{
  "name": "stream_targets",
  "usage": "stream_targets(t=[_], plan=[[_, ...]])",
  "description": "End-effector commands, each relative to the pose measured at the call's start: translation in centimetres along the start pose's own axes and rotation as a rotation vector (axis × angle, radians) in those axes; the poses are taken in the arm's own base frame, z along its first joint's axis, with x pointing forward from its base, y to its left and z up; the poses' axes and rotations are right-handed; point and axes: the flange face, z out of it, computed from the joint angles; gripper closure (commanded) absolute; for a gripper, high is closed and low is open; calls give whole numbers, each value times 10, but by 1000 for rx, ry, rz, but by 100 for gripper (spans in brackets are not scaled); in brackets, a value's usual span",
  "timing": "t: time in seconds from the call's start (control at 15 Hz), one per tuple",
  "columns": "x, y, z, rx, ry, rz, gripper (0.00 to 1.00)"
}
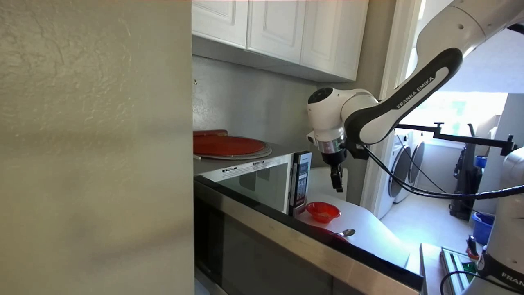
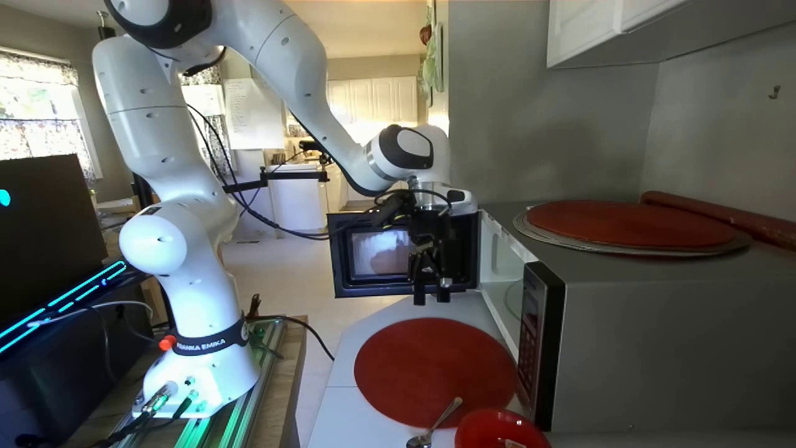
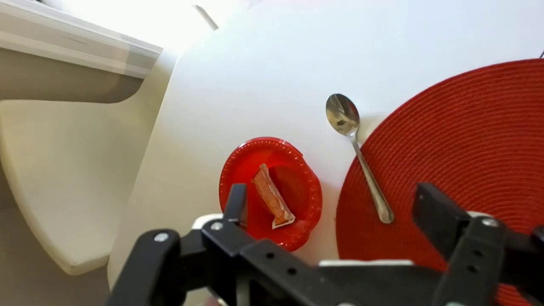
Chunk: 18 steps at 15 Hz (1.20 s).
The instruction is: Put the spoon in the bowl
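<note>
The spoon (image 3: 367, 171) is metal. Its handle lies on a wide red woven mat (image 3: 459, 157), and its head is on the white surface beyond the mat's edge. The spoon shows in both exterior views (image 1: 347, 232) (image 2: 444, 415). The small red bowl (image 3: 293, 182) stands beside the mat, with an orange-and-white packet (image 3: 273, 197) in it. The bowl shows in both exterior views (image 1: 322, 218) (image 2: 497, 426). My gripper (image 3: 331, 193) is open and empty, pointing down, well above the surface (image 1: 337, 189) (image 2: 431, 300). In the wrist view its left finger overlaps the bowl's edge; the spoon's handle shows between the fingers.
A microwave (image 2: 647, 348) stands beside the mat, its door (image 1: 311, 241) swung open. The door hides part of the mat in an exterior view. Red round mats (image 2: 634, 221) lie on top of the microwave. White cabinets (image 1: 274, 28) hang above.
</note>
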Motion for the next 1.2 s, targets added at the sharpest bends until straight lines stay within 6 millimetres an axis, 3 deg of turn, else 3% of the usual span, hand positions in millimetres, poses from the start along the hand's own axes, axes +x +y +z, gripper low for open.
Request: stream_targets(t=[0.0, 0.33, 1.0, 1.13], plan=[[22, 22, 41, 83, 4, -34, 0], [35, 22, 74, 127, 70, -115, 0], [13, -9, 127, 211, 1, -368, 0], [8, -16, 127, 217, -6, -418, 0]])
